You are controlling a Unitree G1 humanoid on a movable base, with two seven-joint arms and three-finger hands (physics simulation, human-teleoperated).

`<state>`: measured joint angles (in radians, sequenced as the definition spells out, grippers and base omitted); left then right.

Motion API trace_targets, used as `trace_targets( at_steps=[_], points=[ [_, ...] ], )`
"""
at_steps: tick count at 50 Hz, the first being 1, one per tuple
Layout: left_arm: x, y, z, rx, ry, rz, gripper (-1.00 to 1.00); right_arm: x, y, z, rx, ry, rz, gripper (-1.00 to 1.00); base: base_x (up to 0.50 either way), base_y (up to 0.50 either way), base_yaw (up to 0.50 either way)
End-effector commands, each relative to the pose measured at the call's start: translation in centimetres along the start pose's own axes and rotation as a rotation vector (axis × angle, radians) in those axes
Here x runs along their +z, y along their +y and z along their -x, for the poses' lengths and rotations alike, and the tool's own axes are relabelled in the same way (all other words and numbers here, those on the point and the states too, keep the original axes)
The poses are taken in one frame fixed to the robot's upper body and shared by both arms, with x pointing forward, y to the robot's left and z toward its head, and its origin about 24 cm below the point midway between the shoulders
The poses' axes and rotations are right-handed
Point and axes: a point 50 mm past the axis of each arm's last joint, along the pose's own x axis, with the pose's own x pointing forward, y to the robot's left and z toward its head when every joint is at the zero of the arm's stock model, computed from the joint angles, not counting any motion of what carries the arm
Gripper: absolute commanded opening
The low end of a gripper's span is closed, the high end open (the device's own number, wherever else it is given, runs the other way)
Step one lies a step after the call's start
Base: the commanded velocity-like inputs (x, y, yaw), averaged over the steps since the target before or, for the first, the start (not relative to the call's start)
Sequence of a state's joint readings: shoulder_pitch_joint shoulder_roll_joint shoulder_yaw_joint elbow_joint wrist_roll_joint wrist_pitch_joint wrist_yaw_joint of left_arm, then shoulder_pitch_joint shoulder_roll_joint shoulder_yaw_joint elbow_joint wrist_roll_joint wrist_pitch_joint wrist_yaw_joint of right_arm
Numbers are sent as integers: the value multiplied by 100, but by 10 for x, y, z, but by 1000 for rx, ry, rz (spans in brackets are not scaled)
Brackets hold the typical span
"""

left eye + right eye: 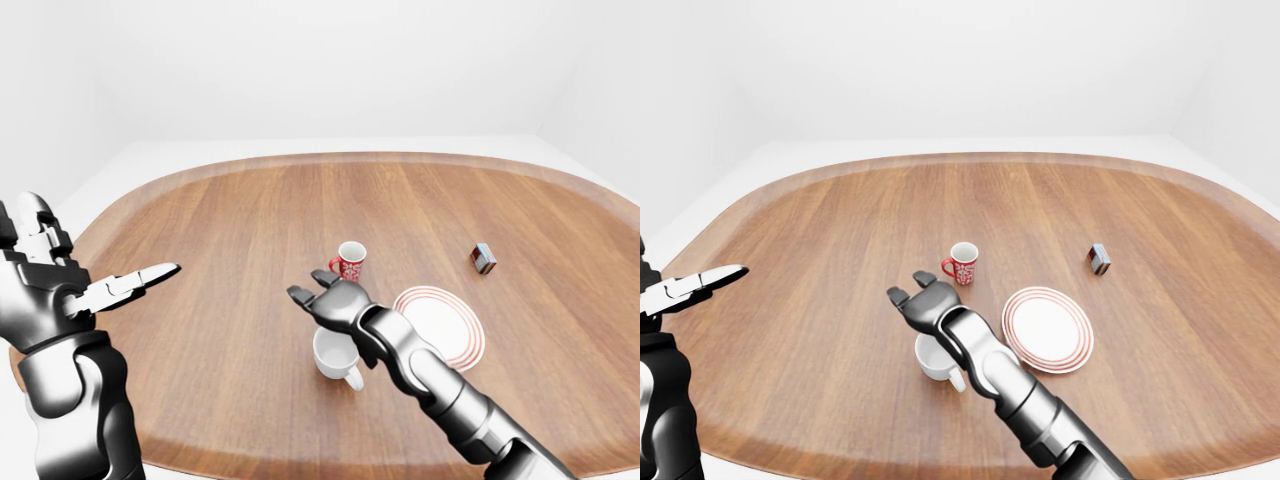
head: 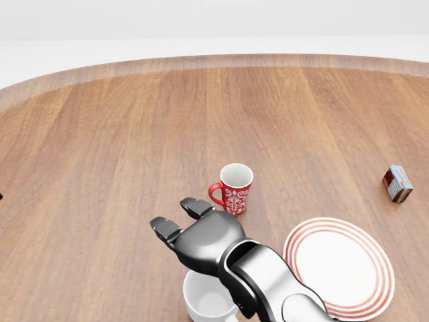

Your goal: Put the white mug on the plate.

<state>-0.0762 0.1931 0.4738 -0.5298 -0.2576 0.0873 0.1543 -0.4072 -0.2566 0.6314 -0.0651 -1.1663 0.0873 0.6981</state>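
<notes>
The white mug stands upright on the wooden table, handle toward the lower right, just left of the white plate with red rings. My right hand hovers over the mug's far rim with fingers spread open, holding nothing. In the head view the hand covers part of the mug. My left hand is raised at the left edge, fingers open and empty, far from the mug.
A red patterned mug stands just above my right hand. A small box lies to the upper right of the plate. The oval table's edge runs along the top, with white floor beyond.
</notes>
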Motion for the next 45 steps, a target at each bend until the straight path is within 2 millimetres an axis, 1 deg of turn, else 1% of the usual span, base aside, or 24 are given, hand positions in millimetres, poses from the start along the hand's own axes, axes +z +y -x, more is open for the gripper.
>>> trace_targets(
  at_steps=[1, 24, 28, 36, 45],
  points=[
    [0, 0, 0, 0, 0, 0, 100, 3, 8, -3, 17, 26, -27, 100, 0, 0, 0],
    [0, 0, 0, 0, 1, 2, 100, 5, 14, -8, 33, 59, -57, 100, 0, 0, 0],
    [0, 0, 0, 2, 1, 4, 100, 2, 17, -10, 37, 93, -87, 100, 0, 0, 0],
    [-2, 0, -1, 0, 6, 3, 100, -11, 23, -13, 46, 213, -189, 100, 0, 0, 0],
    [-1, 0, 0, -1, 6, 3, 100, -11, 26, -15, 56, 220, -201, 100, 0, 0, 0]
  ],
)
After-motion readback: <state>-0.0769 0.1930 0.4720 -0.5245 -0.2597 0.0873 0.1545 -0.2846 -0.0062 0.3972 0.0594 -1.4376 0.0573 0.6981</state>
